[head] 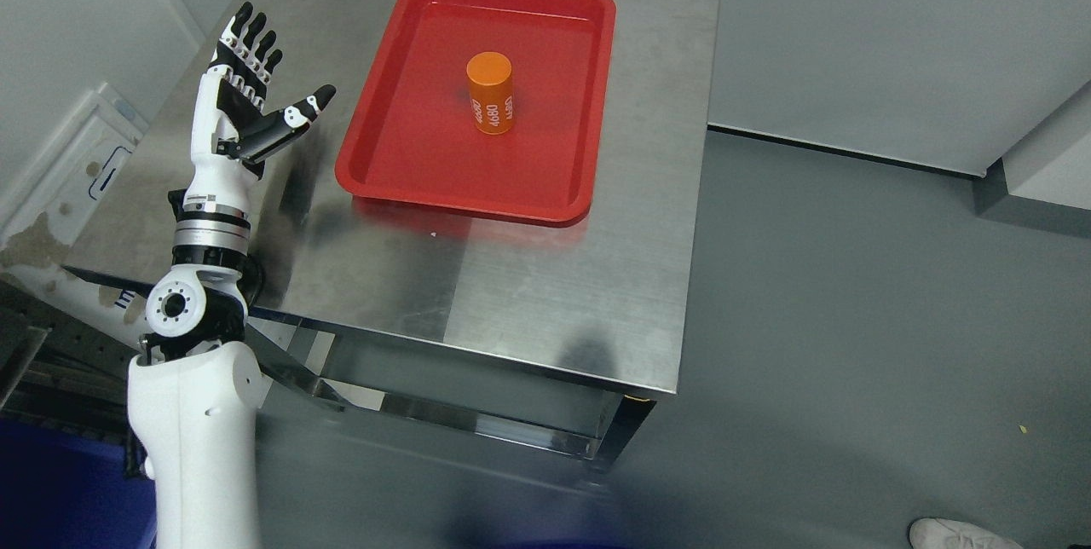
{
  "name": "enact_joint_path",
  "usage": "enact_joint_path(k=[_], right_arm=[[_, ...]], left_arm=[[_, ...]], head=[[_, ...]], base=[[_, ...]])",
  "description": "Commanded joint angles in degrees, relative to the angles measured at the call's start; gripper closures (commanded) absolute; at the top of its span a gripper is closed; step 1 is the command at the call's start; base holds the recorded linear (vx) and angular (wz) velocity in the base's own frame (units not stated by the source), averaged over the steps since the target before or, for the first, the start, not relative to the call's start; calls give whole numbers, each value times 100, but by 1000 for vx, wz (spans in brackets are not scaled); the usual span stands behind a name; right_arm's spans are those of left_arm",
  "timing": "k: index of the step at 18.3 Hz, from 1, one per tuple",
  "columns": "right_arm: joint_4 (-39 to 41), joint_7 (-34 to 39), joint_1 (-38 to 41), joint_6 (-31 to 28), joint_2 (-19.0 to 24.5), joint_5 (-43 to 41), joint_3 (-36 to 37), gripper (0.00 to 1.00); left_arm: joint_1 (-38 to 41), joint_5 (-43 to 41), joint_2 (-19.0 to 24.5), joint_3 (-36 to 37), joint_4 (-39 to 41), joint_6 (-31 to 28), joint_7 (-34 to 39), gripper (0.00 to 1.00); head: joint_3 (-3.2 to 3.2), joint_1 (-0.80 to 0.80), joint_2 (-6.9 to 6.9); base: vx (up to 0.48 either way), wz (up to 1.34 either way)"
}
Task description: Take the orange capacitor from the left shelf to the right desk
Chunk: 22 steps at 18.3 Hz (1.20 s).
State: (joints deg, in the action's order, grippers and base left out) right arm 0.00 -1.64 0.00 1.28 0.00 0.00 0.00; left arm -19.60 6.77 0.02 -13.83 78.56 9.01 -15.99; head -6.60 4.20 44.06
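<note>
Left hand raised, fingers spread, holding nothing; orange capacitor upright in red tray on steel bench, well right of hand; risk: sideways reach clips tall cylinder, toppling it, or thumb catches tray rim

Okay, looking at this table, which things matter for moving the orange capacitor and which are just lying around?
Part of the job:
orange capacitor, standing upright in the red tray
left hand, open, raised left of the tray
steel table

Just lying about:
white shoe on the floor, bottom right
white panel at far left
</note>
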Motion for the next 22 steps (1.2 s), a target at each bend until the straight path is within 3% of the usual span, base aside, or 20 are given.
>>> enact_joint_path(k=[1,4,9,22], right_arm=[[100,-3,114,4,-100,26,70,0],[100,-3,114,4,-100,26,70,0],[100,-3,114,4,-100,35,70,0],[100,-3,114,4,-100,35,70,0]], left_arm=[[422,-158,98,64,36,-127,165,0],[448,-158,98,117,229,-374,412,0],[448,-158,98,442,318,-365,421,0],[404,-158,98,460,397,-356,404,0]], head=[[0,0,0],[0,0,0],[0,0,0],[0,0,0]], base=[[8,-32],[1,8],[1,8],[7,23]])
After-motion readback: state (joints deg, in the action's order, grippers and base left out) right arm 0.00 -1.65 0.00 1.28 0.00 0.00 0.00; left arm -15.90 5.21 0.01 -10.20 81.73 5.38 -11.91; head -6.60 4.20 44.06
